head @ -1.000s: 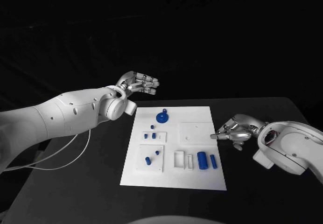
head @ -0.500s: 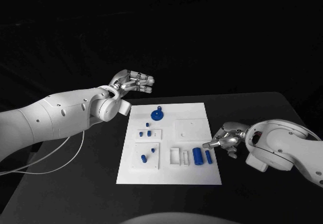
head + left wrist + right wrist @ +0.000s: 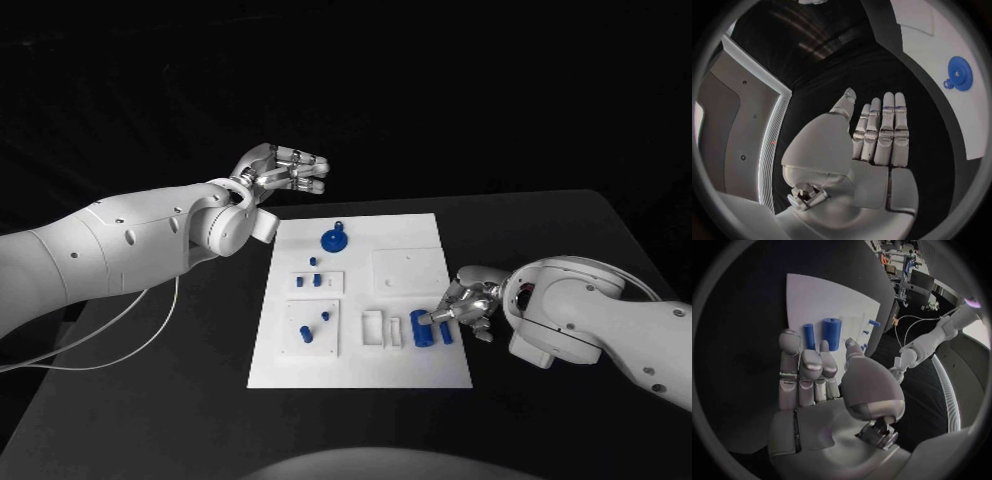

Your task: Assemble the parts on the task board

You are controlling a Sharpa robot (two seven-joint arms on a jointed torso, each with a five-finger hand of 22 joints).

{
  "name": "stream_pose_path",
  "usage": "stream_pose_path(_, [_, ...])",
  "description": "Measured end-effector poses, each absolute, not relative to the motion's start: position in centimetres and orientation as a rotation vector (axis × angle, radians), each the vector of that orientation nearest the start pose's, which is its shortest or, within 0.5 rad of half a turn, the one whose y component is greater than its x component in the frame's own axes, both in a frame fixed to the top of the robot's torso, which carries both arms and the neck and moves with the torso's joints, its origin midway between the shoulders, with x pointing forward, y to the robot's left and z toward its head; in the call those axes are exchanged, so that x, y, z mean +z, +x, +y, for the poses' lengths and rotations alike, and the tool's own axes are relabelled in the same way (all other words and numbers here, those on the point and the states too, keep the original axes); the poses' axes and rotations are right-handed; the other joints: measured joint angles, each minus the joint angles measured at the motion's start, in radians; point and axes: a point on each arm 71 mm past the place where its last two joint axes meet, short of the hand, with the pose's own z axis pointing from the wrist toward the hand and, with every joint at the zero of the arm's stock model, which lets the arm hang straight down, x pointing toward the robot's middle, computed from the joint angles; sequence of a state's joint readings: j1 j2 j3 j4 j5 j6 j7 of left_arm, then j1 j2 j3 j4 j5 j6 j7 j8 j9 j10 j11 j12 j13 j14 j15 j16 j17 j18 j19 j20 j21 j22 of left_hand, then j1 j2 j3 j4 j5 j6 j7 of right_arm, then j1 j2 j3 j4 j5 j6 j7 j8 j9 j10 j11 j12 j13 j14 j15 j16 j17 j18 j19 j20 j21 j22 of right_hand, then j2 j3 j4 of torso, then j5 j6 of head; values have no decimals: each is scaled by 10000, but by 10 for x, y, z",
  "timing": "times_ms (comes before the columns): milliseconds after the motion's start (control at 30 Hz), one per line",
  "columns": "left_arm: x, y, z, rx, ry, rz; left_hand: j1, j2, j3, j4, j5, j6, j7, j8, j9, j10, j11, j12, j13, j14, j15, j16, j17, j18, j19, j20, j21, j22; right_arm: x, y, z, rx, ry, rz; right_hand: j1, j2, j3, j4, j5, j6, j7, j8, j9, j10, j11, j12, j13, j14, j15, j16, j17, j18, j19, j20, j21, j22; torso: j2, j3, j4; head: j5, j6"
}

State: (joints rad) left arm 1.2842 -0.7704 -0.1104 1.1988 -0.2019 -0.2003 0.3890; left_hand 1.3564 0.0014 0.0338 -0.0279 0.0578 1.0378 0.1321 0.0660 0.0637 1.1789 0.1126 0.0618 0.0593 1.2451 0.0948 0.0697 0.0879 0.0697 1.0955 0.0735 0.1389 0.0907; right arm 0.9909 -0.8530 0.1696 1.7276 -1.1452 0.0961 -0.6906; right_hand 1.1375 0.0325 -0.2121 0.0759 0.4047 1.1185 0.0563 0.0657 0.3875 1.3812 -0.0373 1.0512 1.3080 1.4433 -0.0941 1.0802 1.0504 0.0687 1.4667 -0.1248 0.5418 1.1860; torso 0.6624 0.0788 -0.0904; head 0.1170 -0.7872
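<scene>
Two blue cylinders, a thick one and a thin one, lie at about four o'clock on the task board, just beside the right hand, whose fingers reach over them, parted and empty. Up at eleven o'clock, the left hand hovers flat-fingered, holding nothing, near the blue gear.

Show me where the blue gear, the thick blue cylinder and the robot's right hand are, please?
blue gear [image 3: 335, 240]: head view, on the middle of its round face.
thick blue cylinder [image 3: 831, 333]: right wrist view, midway along its side.
right hand [image 3: 459, 306]: head view, on the middle of the silver hand.
</scene>
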Motion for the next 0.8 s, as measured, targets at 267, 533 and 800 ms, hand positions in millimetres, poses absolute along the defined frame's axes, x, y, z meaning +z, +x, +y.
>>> stream_pose_path(267, [-173, 547, 265, -13432, -8624, 14508, -69, -12, -43, 10, 0, 0, 0, 0, 0, 0, 0, 0, 0, -21, 21, 0, 0, 0, 0, 0, 0, -8, -235, 424, -167, 4434, 1780, 23548, -61, -61, -69, 69, -64, -1, 1, 0, -87, 1, -1, -43, -1, 0, 0, 0, 30, 0, 0, 0, 0, 52, 14, 8, 6, 18, -25])
stream_pose_path(533, [-173, 547, 264, -13502, -8622, 14580, -79, -1, -84, 28, 0, 0, 0, 0, 0, 1, 0, 0, 0, -74, 0, 0, 1, 0, 0, -1, -39, -20, -242, 425, -158, 4247, 1372, 23527, -154, -47, -160, 225, -598, -31, 31, 12, -93, 1, -1, -43, -1, 0, 0, 0, 60, 1, -36, 35, 0, 98, 21, 12, 6, 80, -52])
stream_pose_path(800, [-174, 546, 263, -13587, -8616, 14692, -118, -41, -112, 56, 0, -37, 37, 0, 0, -71, 0, 0, 0, -128, 54, 0, 1, 0, -107, 106, -117, -62, -244, 426, -145, 4075, 817, 23124, -276, -148, -22, 556, -1029, 14, -4, 55, -62, 4, 1, -43, -2, 0, 0, -27, 111, 1, -36, 35, 40, 201, 29, 4, 10, 90, -67])
